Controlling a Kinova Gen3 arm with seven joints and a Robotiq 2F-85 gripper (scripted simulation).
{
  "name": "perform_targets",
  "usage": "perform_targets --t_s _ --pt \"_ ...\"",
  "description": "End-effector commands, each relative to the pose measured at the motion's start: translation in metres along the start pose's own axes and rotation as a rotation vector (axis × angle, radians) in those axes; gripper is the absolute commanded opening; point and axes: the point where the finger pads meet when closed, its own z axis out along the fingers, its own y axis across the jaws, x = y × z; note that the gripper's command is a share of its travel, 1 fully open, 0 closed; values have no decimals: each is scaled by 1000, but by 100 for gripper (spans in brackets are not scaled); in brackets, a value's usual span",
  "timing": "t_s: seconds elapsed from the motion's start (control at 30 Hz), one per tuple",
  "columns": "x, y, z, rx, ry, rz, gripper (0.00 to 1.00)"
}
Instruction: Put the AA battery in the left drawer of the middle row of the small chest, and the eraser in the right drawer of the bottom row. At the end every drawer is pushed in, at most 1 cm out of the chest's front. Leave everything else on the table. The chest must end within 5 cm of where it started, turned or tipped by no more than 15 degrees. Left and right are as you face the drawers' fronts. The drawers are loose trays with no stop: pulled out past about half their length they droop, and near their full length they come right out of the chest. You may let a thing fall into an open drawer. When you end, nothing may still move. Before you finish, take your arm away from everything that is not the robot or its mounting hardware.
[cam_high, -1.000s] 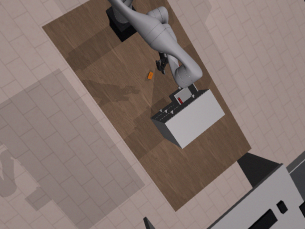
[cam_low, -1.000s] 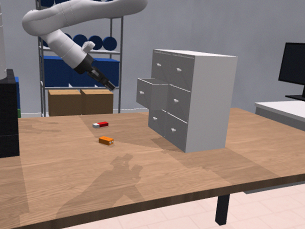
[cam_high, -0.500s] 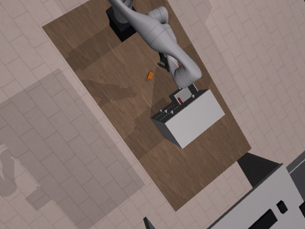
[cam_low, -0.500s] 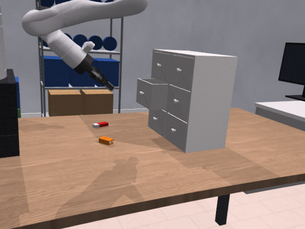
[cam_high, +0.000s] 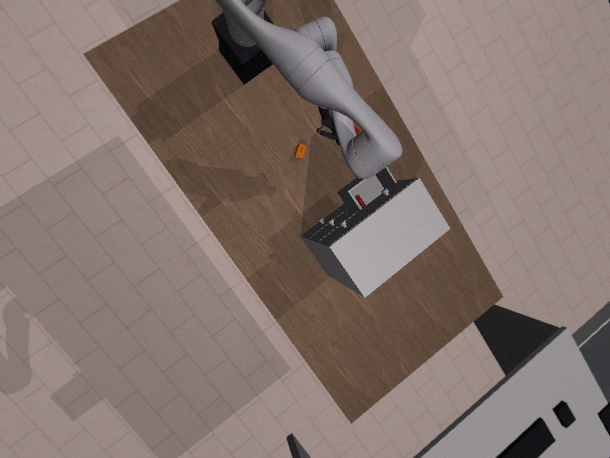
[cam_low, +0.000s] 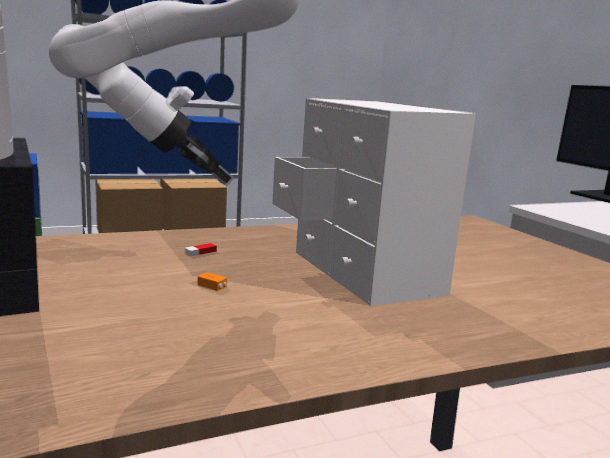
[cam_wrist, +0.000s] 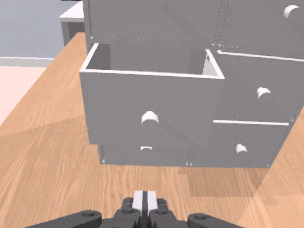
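Observation:
The small white chest (cam_high: 395, 235) (cam_low: 425, 200) stands on the table. Its middle-row left drawer (cam_high: 371, 188) (cam_low: 306, 187) (cam_wrist: 127, 98) is pulled out. A red cylinder, the AA battery (cam_high: 360, 201), lies inside it, seen only in the overhead view. The other drawers look pushed in, including the bottom-row right one (cam_low: 352, 260) (cam_wrist: 250, 144). A red and white block, the eraser (cam_low: 201, 249), lies on the table, away from the chest's front. My gripper (cam_low: 226, 178) (cam_wrist: 144, 204) is shut and empty, in the air facing the open drawer, some way from it.
An orange block with two small studs (cam_high: 300, 151) (cam_low: 212, 281) lies on the table near the eraser. The arm's black base (cam_low: 17, 225) stands at the table's left. A shelf rack with boxes stands behind the table, and a desk with a monitor (cam_low: 587, 135) to the right.

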Motion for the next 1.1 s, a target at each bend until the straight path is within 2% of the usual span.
perform_targets --t_s 0.0,0.1,0.63,1.07 --pt "6 3 5 -2 6 6 0" --pt "7 3 8 16 -6 3 0" --pt "24 4 47 16 -6 3 0" --pt "26 4 51 16 -6 3 0"
